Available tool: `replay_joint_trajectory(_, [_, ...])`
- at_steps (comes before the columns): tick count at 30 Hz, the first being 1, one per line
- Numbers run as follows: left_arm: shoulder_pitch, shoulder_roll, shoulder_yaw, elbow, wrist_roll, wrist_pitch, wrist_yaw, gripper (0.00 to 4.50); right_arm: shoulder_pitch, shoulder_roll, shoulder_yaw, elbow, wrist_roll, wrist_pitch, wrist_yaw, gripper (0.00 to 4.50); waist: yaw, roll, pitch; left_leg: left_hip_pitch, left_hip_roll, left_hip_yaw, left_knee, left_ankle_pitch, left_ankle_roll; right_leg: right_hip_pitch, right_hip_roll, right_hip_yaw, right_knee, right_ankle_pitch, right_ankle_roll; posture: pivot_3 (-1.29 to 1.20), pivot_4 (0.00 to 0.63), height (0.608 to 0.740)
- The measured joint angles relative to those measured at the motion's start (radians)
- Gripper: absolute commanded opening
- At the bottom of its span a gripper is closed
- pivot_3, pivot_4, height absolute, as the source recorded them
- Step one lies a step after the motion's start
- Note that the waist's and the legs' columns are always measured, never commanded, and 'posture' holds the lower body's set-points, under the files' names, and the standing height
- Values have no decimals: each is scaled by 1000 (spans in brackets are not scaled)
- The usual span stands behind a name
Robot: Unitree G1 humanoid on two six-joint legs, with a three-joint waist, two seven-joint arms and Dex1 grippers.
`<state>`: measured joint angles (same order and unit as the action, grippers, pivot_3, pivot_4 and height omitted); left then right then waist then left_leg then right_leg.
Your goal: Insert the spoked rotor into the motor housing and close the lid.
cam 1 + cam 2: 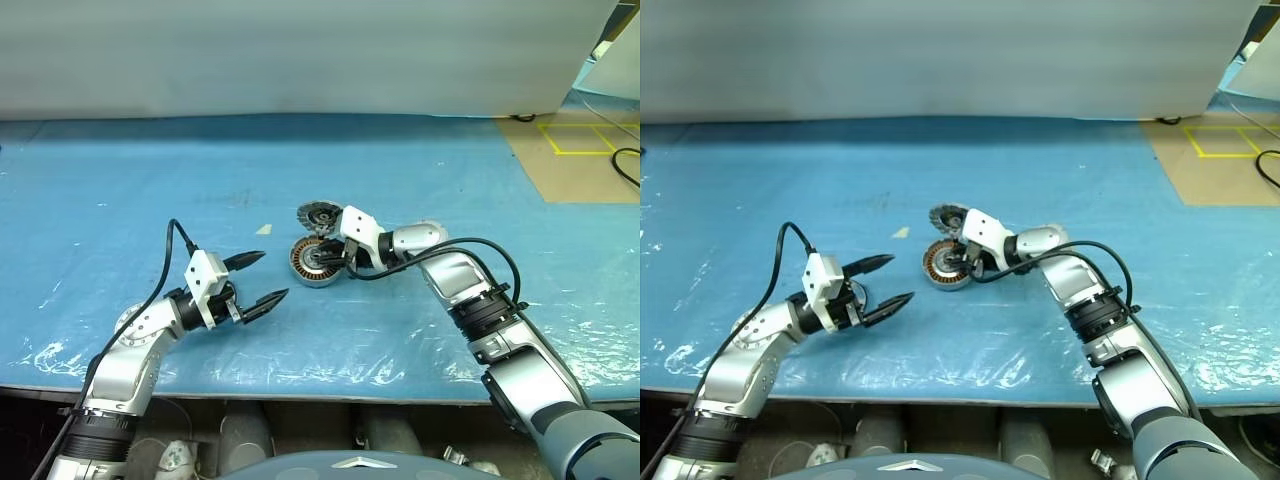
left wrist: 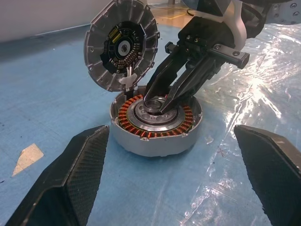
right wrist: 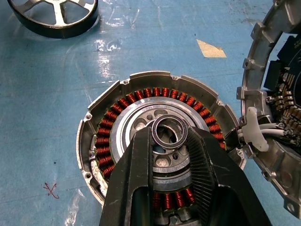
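No text, label, brand or number can be read anywhere. The one sign is a small red hand-drawn cross [image 3: 51,190] on the blue mat [image 3: 42,94], just beside the housing [image 3: 157,141]. Yellow tape lines [image 1: 580,138] mark a tan part of the table, well apart from the housing.

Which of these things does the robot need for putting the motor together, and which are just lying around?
For the job:
- motor housing
- lid, standing open
- spoked rotor, lying apart
- small dark ring, pinched by the right gripper over the housing

Not for the job:
- tan scrap
- blue sheet
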<state>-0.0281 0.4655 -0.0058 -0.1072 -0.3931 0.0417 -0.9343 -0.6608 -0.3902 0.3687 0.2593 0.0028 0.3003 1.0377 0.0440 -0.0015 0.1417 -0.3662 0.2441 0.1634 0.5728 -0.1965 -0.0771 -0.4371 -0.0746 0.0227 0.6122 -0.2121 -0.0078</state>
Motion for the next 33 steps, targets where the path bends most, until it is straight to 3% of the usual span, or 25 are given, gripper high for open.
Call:
replay_joint_trajectory(6, [-1,0,0,13,1,-2,-2,4500,4,5,-8,-1,24,12,19,3306,0,0,0,0,0,0,0,0,0,0,0,0,0,0,0,0,150,740])
replay_joint_trajectory(11, [-2,0,0,15,2,-2,-10,4500,9,29,-51,-21,99,64,36,3306,1,0,0,0,0,0,0,0,0,0,0,0,0,0,0,0,150,740])
replay_joint_trajectory(14, [-3,0,0,18,4,-2,-13,4500,9,31,-57,-34,115,78,32,2651,1,0,0,0,0,0,0,0,0,0,0,0,0,0,0,0,150,740])
replay_joint_trajectory(21, [-5,0,-1,19,6,-2,-17,4500,14,64,-57,-37,114,68,-27,207,0,0,0,0,0,0,0,0,0,0,0,0,0,0,0,0,150,740])
replay_joint_trajectory(33, [-6,0,-1,19,8,-2,-17,4500,43,45,-32,-30,59,40,-61,60,0,0,0,0,0,0,0,0,0,0,0,0,0,0,0,0,150,740])
